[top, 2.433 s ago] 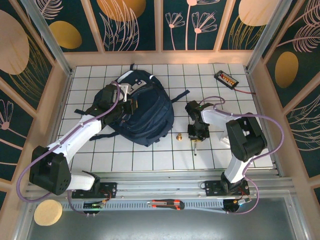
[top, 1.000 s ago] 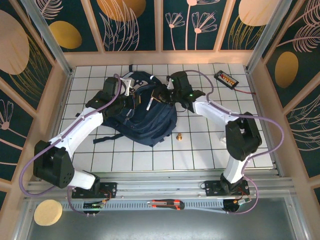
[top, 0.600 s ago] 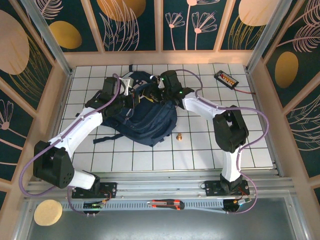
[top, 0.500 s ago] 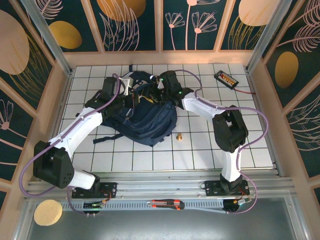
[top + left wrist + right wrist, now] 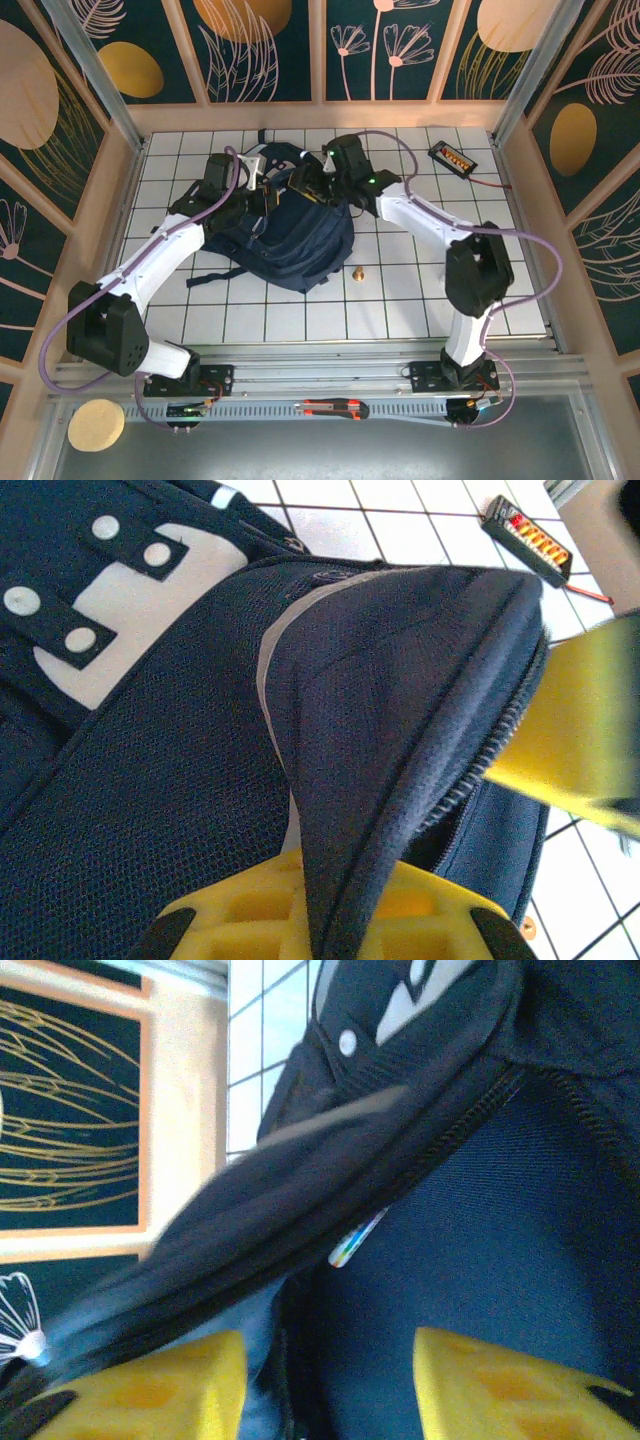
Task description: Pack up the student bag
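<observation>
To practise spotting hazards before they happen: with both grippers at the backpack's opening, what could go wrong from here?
1. The left gripper pinches only the edge of the student bag at its flap; if the fabric slips, the opening may fall shut over the right gripper.
2. The right gripper, open, sits beside the zipper; pulling out could snag it and drag the bag.
3. A dragged bag could knock the small brass piece lying near it.

- The right hand (image 5: 330,1390) shows 2 yellow fingers (image 5: 150,1380) along the lower edge, standing apart.
- Past them is the navy student bag (image 5: 500,1220), with its zip (image 5: 460,1125) undone and a flap raised.
- A small multicoloured stick-like item drops into the opening.
- At the upper left are the white tiled worktop (image 5: 265,1020) and a teal wall panel (image 5: 70,1110) with gold lines.
</observation>
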Available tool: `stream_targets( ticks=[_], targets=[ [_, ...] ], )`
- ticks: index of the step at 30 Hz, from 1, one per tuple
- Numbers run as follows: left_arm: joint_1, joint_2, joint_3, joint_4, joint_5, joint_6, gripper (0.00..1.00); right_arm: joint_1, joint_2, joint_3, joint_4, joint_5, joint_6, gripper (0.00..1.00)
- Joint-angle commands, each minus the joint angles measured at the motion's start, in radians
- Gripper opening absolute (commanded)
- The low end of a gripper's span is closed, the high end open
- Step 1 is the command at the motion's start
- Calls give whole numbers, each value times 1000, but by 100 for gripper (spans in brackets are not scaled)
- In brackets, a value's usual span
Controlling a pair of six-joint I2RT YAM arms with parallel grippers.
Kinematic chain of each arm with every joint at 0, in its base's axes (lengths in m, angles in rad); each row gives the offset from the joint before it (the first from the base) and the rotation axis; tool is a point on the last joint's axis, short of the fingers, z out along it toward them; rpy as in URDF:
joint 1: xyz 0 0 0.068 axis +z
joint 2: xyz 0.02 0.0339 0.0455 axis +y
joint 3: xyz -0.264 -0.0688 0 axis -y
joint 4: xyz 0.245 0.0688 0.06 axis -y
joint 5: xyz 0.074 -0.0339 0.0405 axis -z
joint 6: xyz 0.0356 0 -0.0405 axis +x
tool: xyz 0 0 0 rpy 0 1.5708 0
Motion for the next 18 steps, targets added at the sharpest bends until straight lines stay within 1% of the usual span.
stream_targets(
  ticks=[1, 3, 4, 5, 8, 10, 11, 12, 13, 16, 17, 18],
  targets=[
    [4, -1, 63, 114, 60, 15, 0, -20, -134, 27, -91, 140, -96, 62],
    [5, 8, 67, 122, 69, 8, 0, -19, -191, 20, -130, 251, -165, 79],
    [6, 13, 69, 127, 73, 3, 0, -15, -217, 15, -155, 318, -197, 95],
    [6, 20, 72, 132, 78, -1, 0, -11, -244, 4, -173, 382, -231, 99],
    [6, 39, 83, 146, 87, -13, 0, -3, -330, -62, -190, 573, -303, 99],
    [6, 52, 93, 152, 92, -21, 0, -3, -397, -133, -163, 661, -328, 99],
    [6, 58, 98, 155, 94, -24, 0, -6, -437, -192, -132, 697, -326, 99],
    [6, 64, 102, 157, 97, -27, 0, -13, -479, -240, -105, 730, -289, 99],
    [6, 72, 107, 159, 100, -31, 0, -39, -530, -299, -85, 718, -237, 99],
    [6, 95, 118, 173, 114, -50, 0, -198, -648, -443, -36, 438, -111, 99],
    [6, 105, 124, 175, 118, -57, 0, -233, -673, -472, -42, 379, -82, 99],
    [6, 112, 128, 177, 118, -64, 0, -244, -687, -482, -64, 338, -84, 99]
  ],
)
